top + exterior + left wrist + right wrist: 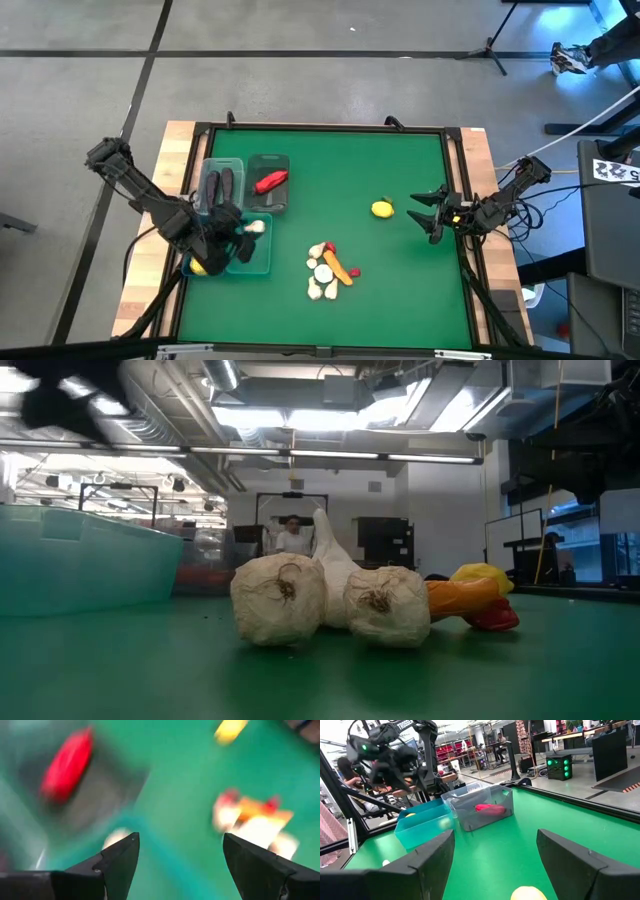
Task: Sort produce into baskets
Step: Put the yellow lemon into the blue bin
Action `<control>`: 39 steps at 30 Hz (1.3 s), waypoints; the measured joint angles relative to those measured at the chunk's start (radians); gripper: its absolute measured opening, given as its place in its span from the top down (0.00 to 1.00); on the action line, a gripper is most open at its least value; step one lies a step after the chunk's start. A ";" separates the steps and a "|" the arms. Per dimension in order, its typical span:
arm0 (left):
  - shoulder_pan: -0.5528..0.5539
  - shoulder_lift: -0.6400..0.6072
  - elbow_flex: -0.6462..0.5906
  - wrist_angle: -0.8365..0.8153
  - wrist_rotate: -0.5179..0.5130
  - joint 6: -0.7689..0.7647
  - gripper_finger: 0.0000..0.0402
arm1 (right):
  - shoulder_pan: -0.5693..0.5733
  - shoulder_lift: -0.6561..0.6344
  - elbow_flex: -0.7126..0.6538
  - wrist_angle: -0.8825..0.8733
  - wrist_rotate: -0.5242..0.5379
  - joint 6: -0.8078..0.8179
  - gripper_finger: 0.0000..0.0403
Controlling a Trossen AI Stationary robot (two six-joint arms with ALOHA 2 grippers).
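L gripper (232, 232) hangs over the baskets at the table's left side, fingers (120, 857) spread wide w/ nothing between them. Directly below it: a teal basket (262, 262) w/ a white garlic bulb (256, 227) near its top edge; a yellow lemon (199, 266) peeks out under the arm in a separate blue basket to the left. Just above sit two more baskets side by side: a blue-tinted one (222, 165) holding two dark eggplants (219, 184), and a clear grey one (270, 160) holding a red pepper (271, 181).

R gripper (427, 214) hovers near the table's right edge, jaws released and apart, pointing toward a loose lemon (382, 208) just beside its fingertips; the R wrist view shows that lemon (529, 893) low btwn the two fingers (431, 861), not touched.

Mid-table, toward the front: a heap of unsorted produce w/ several garlic bulbs (322, 271), an orange carrot (336, 266) and bits of red pepper (354, 271) all touching. The low view shows two garlic bulbs (279, 600) close up, carrot (462, 598) behind them.

A person (291, 537) stands far back in the room.
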 joint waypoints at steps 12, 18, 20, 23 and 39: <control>0.450 0.167 0.001 0.926 0.279 1.229 0.31 | 0.000 0.000 0.000 0.000 0.000 -0.001 0.30; 0.655 0.383 0.001 1.331 0.641 1.396 0.31 | 0.000 0.000 0.000 0.000 0.000 -0.001 0.30; 0.699 0.468 0.001 1.464 0.723 1.390 0.31 | 0.000 0.000 0.000 0.000 0.000 -0.001 0.30; 0.742 0.596 0.012 1.633 0.785 1.377 0.31 | 0.000 0.000 0.000 0.000 0.000 -0.001 0.30; 0.792 1.021 0.452 1.559 0.966 1.485 0.31 | 0.000 0.000 0.000 0.000 0.000 -0.002 0.30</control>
